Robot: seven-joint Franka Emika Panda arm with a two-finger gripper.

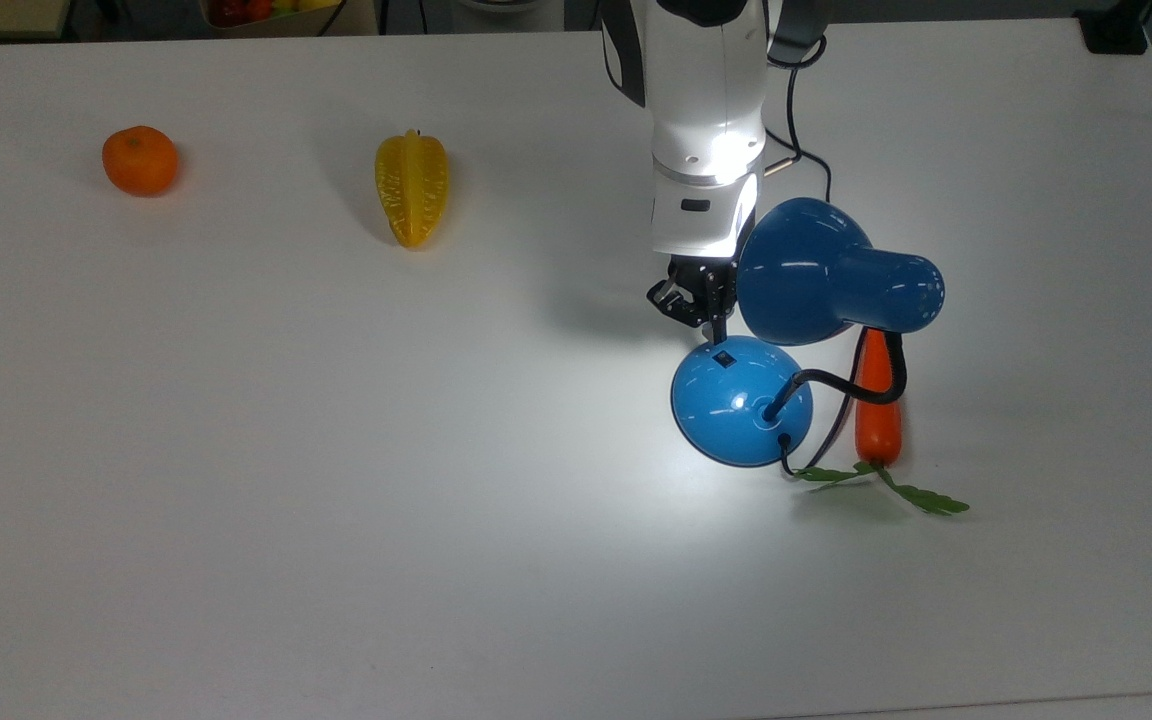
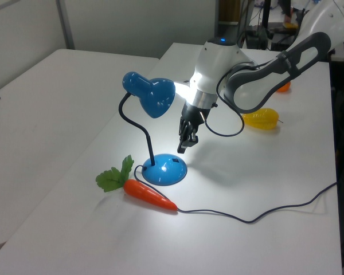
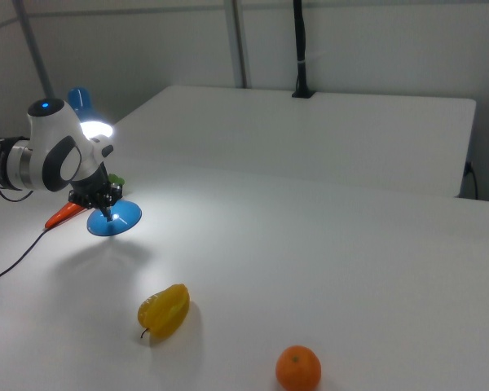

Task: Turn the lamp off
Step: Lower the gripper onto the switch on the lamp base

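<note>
The blue lamp (image 1: 742,400) stands on the white tabletop (image 1: 336,450), nearer the top view's right edge, and its light is on, making a bright spot on the tabletop. The gripper (image 1: 715,322) points down just above the lamp's round base, close to the small black switch (image 1: 725,359). Its fingers (image 2: 183,146) are pressed together with nothing between them. A carrot (image 1: 877,410) lies just beside the lamp base. A yellow starfruit (image 1: 412,188) and an orange (image 1: 140,160) lie well apart, toward the top view's left edge.
</note>
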